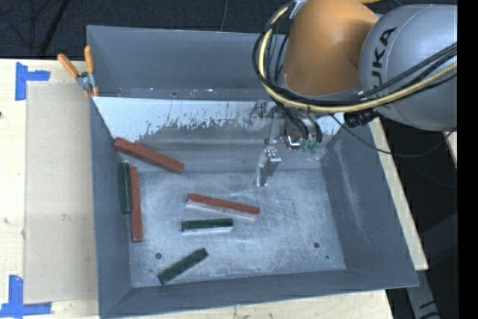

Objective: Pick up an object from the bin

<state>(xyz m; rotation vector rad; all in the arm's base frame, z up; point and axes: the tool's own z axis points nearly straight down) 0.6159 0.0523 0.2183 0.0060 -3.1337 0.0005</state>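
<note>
The arm (407,63) comes in from the right, and its orange cover (328,45) and looped cables (314,104) hide the back right corner of the grey bin (104,235). Below them the gripper (263,174) hangs over the middle of the bin, towards the back wall. Its upper part is lost among the cables and the tip reads as one thin pale shape, so I cannot tell how far open it is. Nothing can be seen held in it.

The nearest thing is a red-brown bar (222,204) lying flat on the bin floor just in front of the gripper, its right end closest, with a gap between them. A dark green bar (207,224) lies just in front of that one. Another dark green bar (182,265) lies slanted near the front wall.

On the left side, well apart from the gripper, a red-brown bar (148,155) lies slanted. Below it a dark green bar (122,187) and a red-brown bar (136,203) lie side by side.
</note>
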